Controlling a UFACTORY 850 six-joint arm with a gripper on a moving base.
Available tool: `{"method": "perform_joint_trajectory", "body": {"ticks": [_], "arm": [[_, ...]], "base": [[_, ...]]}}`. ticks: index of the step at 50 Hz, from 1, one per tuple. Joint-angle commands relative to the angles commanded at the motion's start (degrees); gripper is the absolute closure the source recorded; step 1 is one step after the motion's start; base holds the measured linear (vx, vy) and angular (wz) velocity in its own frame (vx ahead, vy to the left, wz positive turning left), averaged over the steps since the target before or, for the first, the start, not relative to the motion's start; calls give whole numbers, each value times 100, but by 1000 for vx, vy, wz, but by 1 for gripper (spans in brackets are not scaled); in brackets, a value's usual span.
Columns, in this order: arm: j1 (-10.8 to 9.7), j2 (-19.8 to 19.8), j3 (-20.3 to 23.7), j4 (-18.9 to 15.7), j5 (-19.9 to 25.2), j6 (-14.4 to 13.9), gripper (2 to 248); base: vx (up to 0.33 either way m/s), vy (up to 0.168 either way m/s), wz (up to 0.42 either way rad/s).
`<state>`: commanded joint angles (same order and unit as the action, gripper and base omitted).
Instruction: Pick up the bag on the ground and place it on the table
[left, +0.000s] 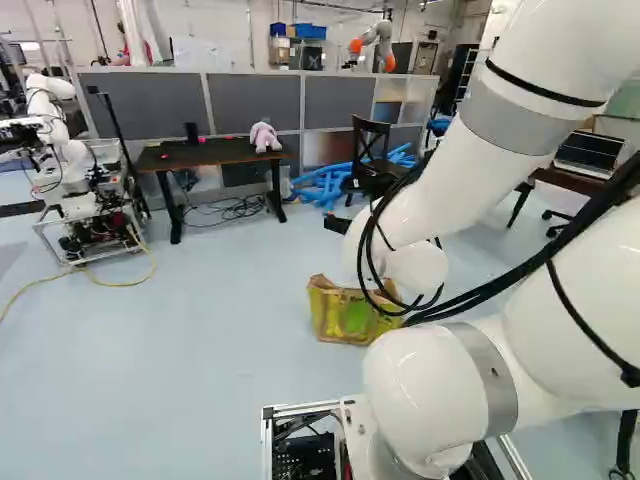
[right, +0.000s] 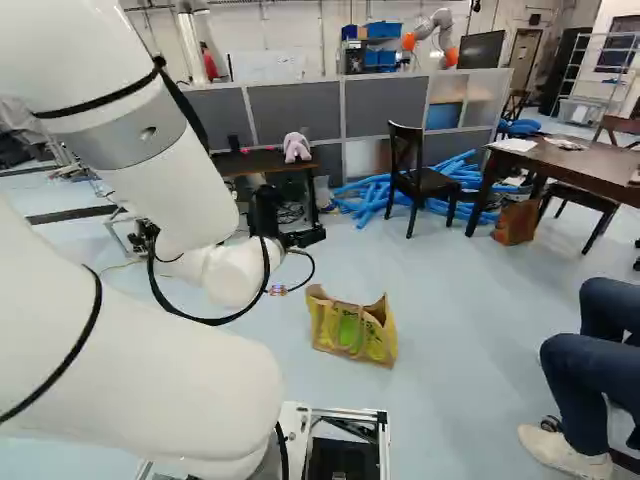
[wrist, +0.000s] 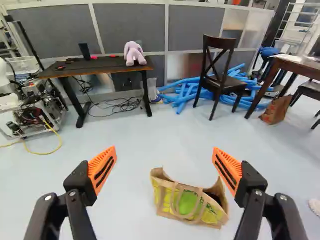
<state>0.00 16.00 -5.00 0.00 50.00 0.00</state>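
Wrist view: the jaws stand wide apart — the bag (wrist: 188, 202) sits open-topped on the floor (wrist: 130, 140), its contents unclear.

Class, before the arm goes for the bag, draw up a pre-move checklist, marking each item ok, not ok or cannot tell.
1. Gripper open: ok, pads wide apart.
2. Bag upright on the floor: ok.
3. Bag between the pads: not ok, it stands beyond them.
4. Target table known: cannot tell; a black-topped desk and a brown table both show.
5. Seated person not beside the bag: ok.
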Motion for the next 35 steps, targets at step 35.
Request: {"method": "perform_joint_trajectory", "body": {"ticks": [35], "arm": [[0, 0, 0, 0, 0, 0, 3]], "base": [[115, -111, -63]]}}
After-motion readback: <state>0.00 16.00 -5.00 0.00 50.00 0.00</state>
